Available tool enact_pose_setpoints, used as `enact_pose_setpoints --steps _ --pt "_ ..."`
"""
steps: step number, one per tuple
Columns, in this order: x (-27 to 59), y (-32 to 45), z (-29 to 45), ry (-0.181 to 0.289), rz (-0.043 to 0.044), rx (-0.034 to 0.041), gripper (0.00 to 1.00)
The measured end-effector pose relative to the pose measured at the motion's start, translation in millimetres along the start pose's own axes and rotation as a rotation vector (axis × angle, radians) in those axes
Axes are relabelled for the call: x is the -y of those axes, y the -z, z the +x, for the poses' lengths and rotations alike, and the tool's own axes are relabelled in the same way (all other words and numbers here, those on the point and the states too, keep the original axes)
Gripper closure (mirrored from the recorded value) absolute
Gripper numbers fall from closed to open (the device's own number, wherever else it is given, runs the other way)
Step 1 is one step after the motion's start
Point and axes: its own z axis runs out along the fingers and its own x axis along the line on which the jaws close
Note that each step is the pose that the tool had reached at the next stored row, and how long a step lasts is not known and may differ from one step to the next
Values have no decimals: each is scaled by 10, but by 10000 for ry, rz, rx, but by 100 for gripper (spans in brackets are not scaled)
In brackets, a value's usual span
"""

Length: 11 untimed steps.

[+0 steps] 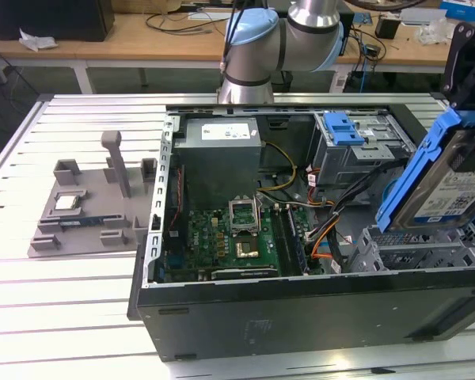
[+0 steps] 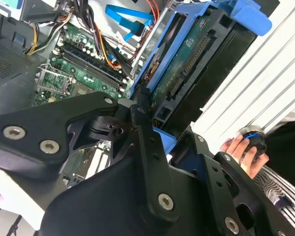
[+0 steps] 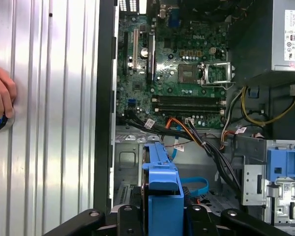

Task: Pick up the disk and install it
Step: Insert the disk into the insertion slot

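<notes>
The disk is a silver hard drive with a blue-and-white label in a blue caddy frame. It hangs tilted on edge above the end of the open computer case at the exterior view's right. My gripper is shut on its upper part from above. In the second wrist view the black fingers clamp the disk, whose circuit-board side shows. The first wrist view looks down the disk's blue caddy edge, with the metal drive bay floor beneath it.
Inside the case lie the motherboard, a grey power supply, loose cables and a drive cage with a blue latch. A grey fixture stands on the table at the exterior view's left. A person's hand rests beside the case.
</notes>
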Motion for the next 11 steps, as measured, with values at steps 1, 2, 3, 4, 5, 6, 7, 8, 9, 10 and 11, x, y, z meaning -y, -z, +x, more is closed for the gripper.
enact_pose_setpoints --steps 1,2,3,4,5,6,7,8,9,10,11 --pt "3 -19 0 -88 1 1 63" --pt "6 -34 0 -182 2 3 63" --pt "8 -51 1 -201 3 2 63" --pt "11 -68 1 -210 3 3 63" --pt "15 -88 1 -219 2 4 63" --pt "17 -99 2 -221 2 4 63" --pt "17 -109 2 -223 2 1 63" --pt "17 -117 2 -223 2 2 63" --pt "18 -136 2 -222 2 3 63" --pt "19 -148 3 -222 2 3 63" --pt "19 -161 3 -223 2 4 63"
